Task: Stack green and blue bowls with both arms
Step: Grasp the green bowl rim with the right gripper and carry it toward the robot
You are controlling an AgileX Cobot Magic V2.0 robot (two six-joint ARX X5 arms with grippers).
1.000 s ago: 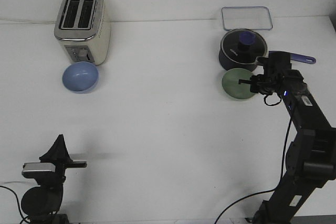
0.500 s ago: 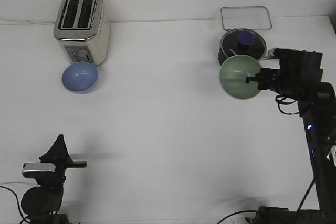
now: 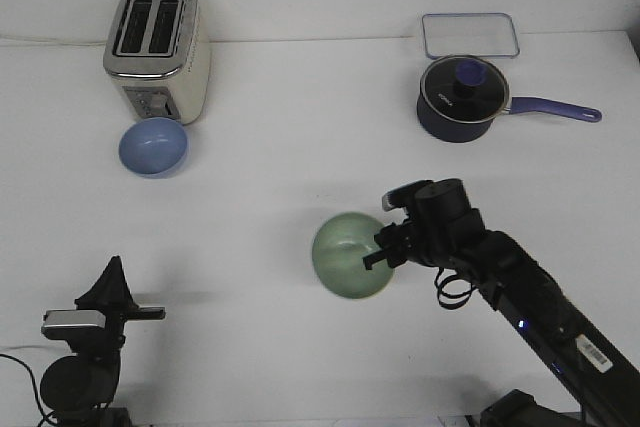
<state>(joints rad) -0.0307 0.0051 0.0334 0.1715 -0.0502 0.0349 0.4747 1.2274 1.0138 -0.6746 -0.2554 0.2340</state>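
I see the white table (image 3: 300,147) spread wide, with the right arm (image 3: 520,292) reaching in from the near right corner toward its middle. Its gripper (image 3: 385,247) is closed on the rim of the green bowl (image 3: 350,255), which hangs tilted near the table's centre; whether it is clear of the surface or just touching, I cannot tell. The left arm (image 3: 85,347) sits folded at the near left corner, well apart from everything, and its claw (image 3: 150,314) is shut.

The toaster (image 3: 158,47) stands at the far left, the saucepan (image 3: 465,97) and a clear tray (image 3: 470,35) at the far right. The blue bowl (image 3: 153,146) rests upright just in front of the toaster, untouched.

I judge the task about half done at best: one bowl is in hand, the blue one is not yet picked up, and the stacking itself remains.
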